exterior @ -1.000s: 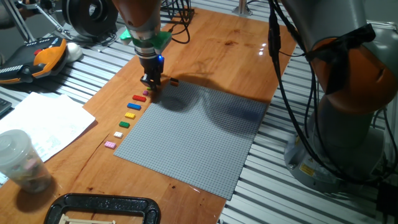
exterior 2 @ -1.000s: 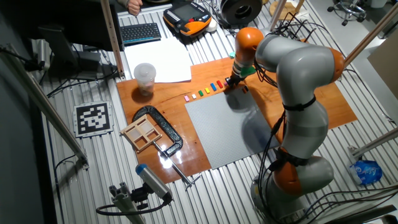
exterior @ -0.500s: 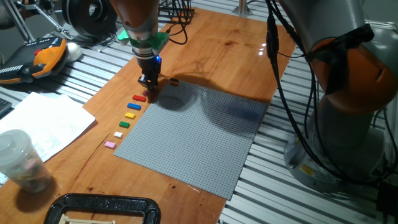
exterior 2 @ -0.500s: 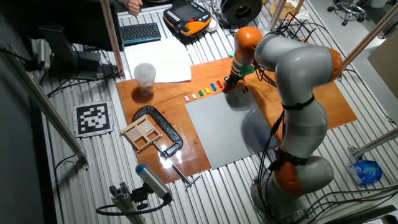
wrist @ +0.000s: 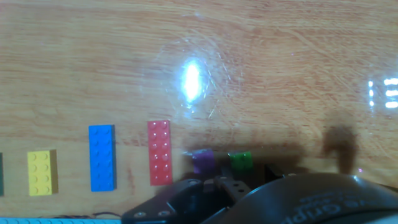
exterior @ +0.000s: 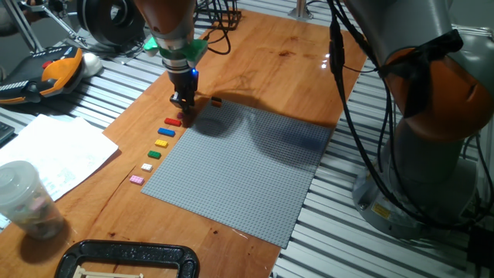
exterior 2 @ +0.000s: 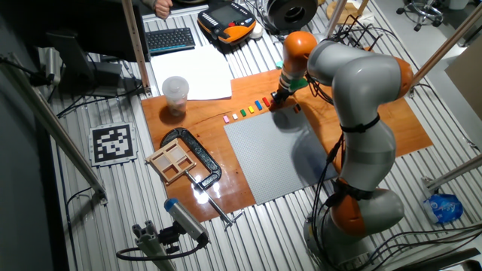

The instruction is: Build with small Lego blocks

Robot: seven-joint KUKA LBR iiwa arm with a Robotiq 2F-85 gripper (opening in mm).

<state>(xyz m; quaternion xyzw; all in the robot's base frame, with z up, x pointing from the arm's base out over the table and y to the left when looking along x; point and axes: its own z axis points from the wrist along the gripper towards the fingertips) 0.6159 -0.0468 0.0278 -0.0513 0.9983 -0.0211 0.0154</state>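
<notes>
My gripper (exterior: 185,106) hangs just above the wooden table at the far left corner of the grey baseplate (exterior: 247,170). Its fingers stand close together; I cannot tell if they hold anything. The small Lego blocks lie in a row along the plate's left edge: red (exterior: 172,121), blue (exterior: 167,132), yellow (exterior: 161,143), green (exterior: 153,154), white (exterior: 147,167) and pink (exterior: 137,179). An orange block (exterior: 217,101) lies right of the gripper. In the hand view, red (wrist: 159,152), blue (wrist: 102,157) and yellow (wrist: 41,173) blocks show, with small purple (wrist: 202,160) and green (wrist: 240,160) pieces at the fingertips.
A plastic cup (exterior: 23,197) and white paper (exterior: 54,150) sit at the table's left. A black clamp (exterior: 127,259) is at the near edge. An orange pendant (exterior: 46,73) lies far left. The arm's base (exterior: 432,131) stands on the right.
The gripper has drifted a little left. A small pink piece that lay beside its fingers a second ago no longer shows in that spot.
</notes>
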